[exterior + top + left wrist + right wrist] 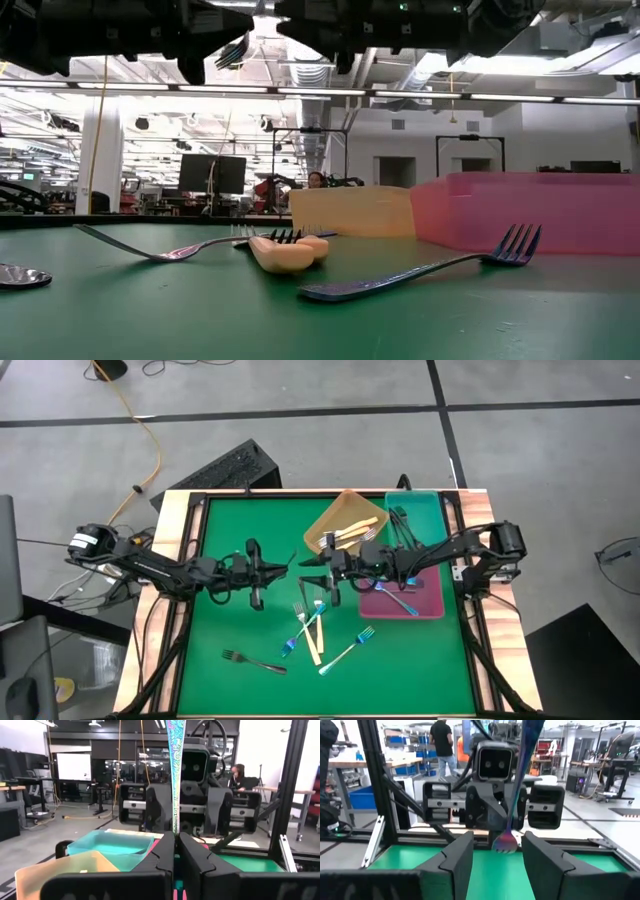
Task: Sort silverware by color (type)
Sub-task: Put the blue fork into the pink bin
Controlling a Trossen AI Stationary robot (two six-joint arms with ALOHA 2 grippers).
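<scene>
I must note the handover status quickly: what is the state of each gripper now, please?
Left gripper: closed on an iridescent blue-teal fork, held above the green table.
Right gripper: open, empty, facing the left gripper and the fork.

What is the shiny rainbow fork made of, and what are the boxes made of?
The rainbow fork, pinched in the left hand, looks like polished metal with a colour coating: it gleams blue-green. The pink tray and orange tray look like plastic: light glows through their walls.

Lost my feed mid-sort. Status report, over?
Left gripper shut on iridescent fork, raised mid-table. Right gripper open, facing it, nothing between its fingers. Several forks on the mat unsorted. Nothing blocking.
</scene>
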